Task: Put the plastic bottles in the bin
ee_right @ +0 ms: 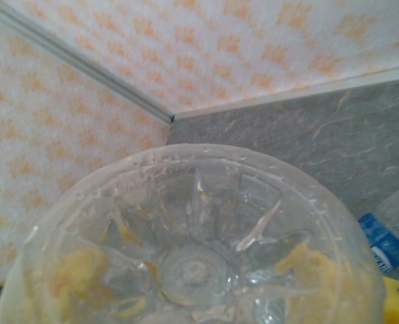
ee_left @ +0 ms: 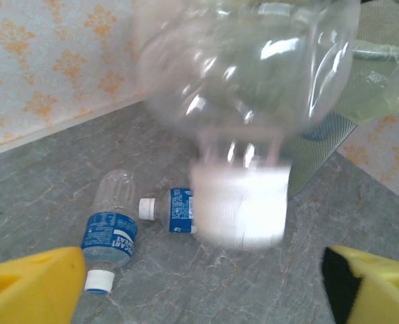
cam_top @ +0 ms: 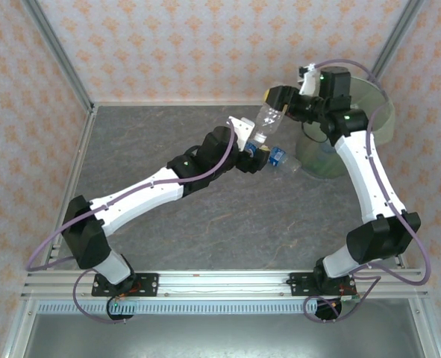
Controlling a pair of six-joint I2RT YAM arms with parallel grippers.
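looking at a hand-off in mid-air, just short of the bin (cam_top: 380, 112). spotting the clear bottle (cam_top: 267, 121) up off the surface (cam_top: 168, 246), close by the bin's left side, tilted, white cap end down toward the left tool (cam_top: 250, 143), base end up at the right tool (cam_top: 274, 107). reading the left tool as spread wide apart: yellow fingers (ee_left: 30, 283) parked either side below the cap, touching nothing. reading the right tool as clamped on the clear bottle's base, yellow showing through the plastic on both sides, and judged so from the bottle hanging aloft with no other grip on it. calling the step: carrying this one across to the bin, drop not yet made. next move, by the look of it: swing the right tool over the bin's rim, clear the thin liner, bring the whole bottle above the opening, then part the fingers; meanwhile draw the left tool back out of the way. noting two more for later: a blue-labelled bottle (ee_left: 110, 233) and a second labelled bottle (ee_left: 172, 210), lying close together on the surface near the bin's foot. can't make out what lies inside the bin.
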